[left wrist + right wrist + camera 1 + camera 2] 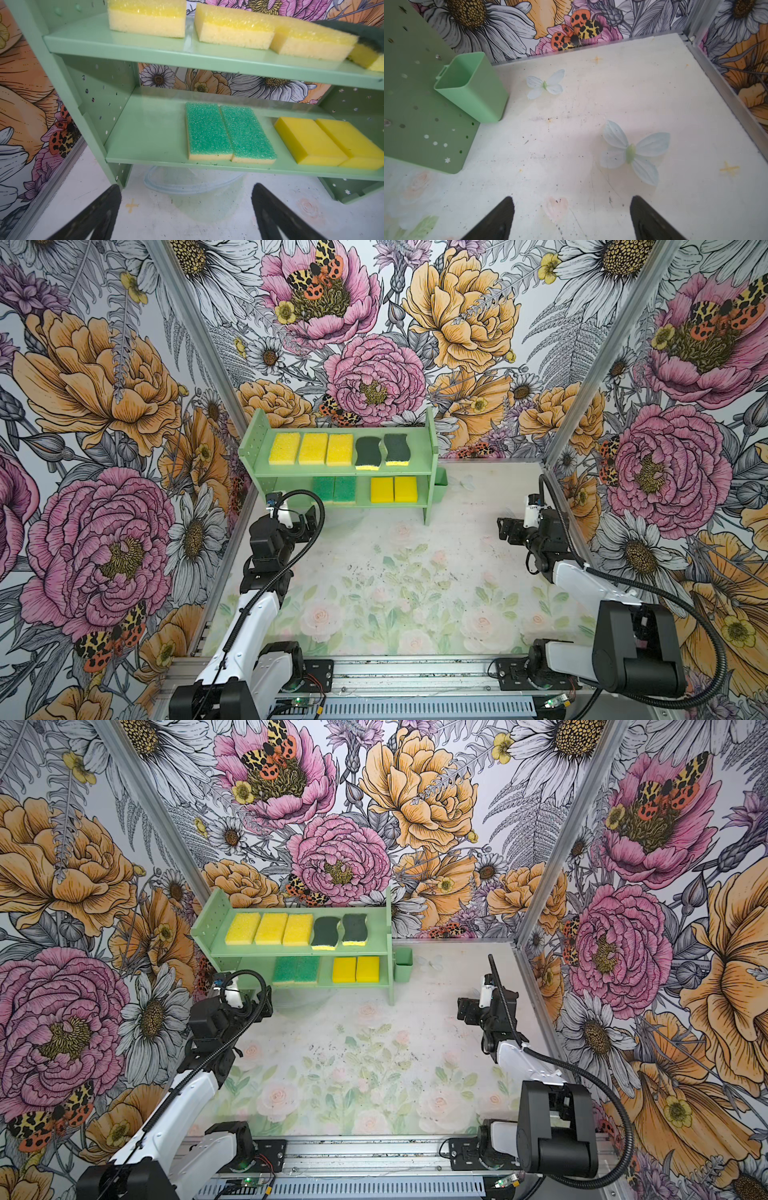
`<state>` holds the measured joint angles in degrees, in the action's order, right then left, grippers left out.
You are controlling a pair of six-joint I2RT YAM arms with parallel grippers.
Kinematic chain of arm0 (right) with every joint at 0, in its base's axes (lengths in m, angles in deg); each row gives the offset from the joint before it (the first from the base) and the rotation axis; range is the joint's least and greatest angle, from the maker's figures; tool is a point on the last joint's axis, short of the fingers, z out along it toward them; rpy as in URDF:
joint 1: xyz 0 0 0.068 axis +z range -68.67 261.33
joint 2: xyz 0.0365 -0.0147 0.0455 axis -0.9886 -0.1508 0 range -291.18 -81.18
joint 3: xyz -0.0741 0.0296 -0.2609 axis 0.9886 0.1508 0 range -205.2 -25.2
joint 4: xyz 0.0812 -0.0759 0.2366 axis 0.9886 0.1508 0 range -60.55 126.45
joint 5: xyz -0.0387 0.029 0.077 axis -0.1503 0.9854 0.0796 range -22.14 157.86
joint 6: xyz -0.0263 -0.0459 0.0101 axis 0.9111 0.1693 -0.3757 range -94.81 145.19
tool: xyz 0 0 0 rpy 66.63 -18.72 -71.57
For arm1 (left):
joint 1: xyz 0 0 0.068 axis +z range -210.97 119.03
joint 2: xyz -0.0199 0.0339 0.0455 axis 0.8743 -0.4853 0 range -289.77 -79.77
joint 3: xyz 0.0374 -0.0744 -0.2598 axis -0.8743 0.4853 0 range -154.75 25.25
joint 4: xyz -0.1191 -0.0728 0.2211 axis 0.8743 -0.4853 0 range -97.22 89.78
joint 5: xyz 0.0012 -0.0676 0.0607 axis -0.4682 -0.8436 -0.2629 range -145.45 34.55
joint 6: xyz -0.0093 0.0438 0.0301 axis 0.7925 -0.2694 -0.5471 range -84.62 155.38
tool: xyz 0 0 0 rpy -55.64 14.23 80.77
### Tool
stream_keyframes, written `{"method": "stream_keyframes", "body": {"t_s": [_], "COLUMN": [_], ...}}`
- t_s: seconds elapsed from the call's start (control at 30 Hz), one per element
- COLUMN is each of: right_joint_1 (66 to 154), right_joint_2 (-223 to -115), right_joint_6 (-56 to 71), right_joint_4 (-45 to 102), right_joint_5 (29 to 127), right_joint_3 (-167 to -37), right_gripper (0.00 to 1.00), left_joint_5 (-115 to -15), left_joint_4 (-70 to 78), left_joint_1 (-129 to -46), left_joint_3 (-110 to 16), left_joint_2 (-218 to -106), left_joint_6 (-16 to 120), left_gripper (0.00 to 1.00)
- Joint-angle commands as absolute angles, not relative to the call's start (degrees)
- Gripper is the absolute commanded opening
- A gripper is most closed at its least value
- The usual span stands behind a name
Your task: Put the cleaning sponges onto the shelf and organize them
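On the mint-green shelf [340,470], five cleaning sponges [312,448] above and four below lie flat, long axes front to back; left gripper [187,187] and right gripper [572,198] hang empty, jaws apart.

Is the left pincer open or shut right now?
Open: the left pincer shows fingers wide apart in its wrist view, nothing between them.

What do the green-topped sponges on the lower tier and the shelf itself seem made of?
Green-topped sponges: coarse, sparkly green scouring layer over pale yellow pored foam, visible at the front edge. Shelf: rigid panels, smooth faintly glossy mint paint; wood or metal, unclear.
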<state>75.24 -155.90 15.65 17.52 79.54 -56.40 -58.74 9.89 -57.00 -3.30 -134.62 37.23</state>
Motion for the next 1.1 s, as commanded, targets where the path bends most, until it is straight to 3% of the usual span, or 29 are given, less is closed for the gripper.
{"method": "stream_keyframes", "body": {"t_s": [0.0,0.3,0.53,0.8,1.0,1.07], "right_joint_1": [75.09,75.39,78.65,78.69,78.78,78.78], "right_joint_2": [-156.74,-166.2,-169.28,-169.15,-169.14,-169.14], "right_joint_6": [16.71,18.51,21.6,21.59,21.69,21.7], "right_joint_4": [1.67,-19.39,-19.98,-19.44,-19.51,-19.46], "right_joint_5": [76.78,73.18,70.74,70.33,70.22,70.17], "right_joint_3": [-53.88,-47.11,-47.95,-47.98,-48.02,-47.96], "right_gripper": [0.89,0.89,0.9,0.93,0.94,0.95], "left_joint_5": [-57.32,-59.7,-62.0,-64.03,-63.33,-62.31], "left_joint_4": [17.8,29.43,42.32,46.99,70.2,66.15], "left_joint_1": [-55.47,-53.67,-53.75,-53.29,-55.23,-54.64], "left_joint_3": [0.59,6.45,7.37,5.82,10.1,10.17], "left_joint_2": [-135.15,-139.31,-150.07,-157.29,-170.6,-168.93], "left_joint_6": [35.79,35.77,35.09,37.74,37.73,38.22], "left_gripper": [0.99,0.99,0.99,0.99,0.99,0.99]}}
